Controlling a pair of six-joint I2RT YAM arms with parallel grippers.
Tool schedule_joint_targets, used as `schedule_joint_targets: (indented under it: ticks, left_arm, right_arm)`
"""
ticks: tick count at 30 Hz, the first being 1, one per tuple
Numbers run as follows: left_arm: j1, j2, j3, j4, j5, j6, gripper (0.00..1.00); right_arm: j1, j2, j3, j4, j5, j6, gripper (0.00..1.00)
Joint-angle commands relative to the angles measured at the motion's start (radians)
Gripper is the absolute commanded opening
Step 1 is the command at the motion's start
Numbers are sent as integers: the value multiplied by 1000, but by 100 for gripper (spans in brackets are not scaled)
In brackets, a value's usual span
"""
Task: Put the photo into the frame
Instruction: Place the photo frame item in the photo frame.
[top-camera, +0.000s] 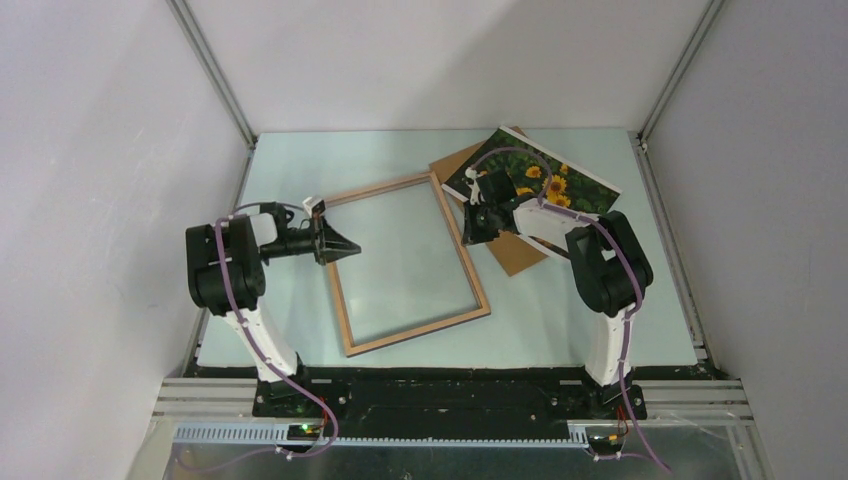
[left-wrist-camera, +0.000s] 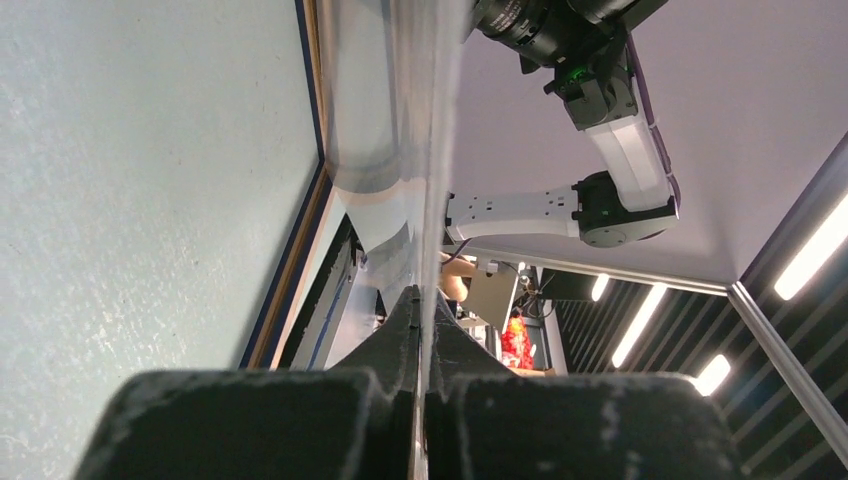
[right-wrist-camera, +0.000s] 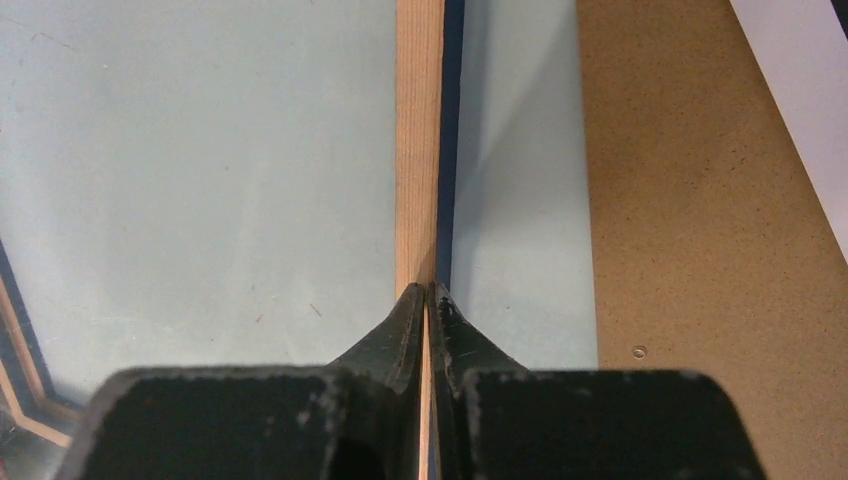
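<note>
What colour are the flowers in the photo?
Yellow, against dark green leaves. The photo shows best in the top external view.

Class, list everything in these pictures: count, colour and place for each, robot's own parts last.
frame: one, light wood with clear pane, mid-table, tilted
photo: one, yellow sunflowers on dark green, far right, on the board
board: one, brown, right of the frame, under the photo
table: one, pale green, beneath everything
arms: two, black and white, near edge
left claw: one, black, shut above the frame's left side
right claw: one, black, shut on the frame's right rail
</note>
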Motion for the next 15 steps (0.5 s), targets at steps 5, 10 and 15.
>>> schedule_joint_targets:
  ticks: [5,10,15]
  left_arm:
    - [23,33,-4,-31,-4,43,0]
    - [26,42,-19,-30,-37,51,0]
    - [28,57,-17,-30,-38,57,0]
  right_arm:
    - [29,-5,6,-4,-16,43,2]
    - [38,-9,-5,2,-15,42,1]
    - [44,-12,-6,2,-12,33,1]
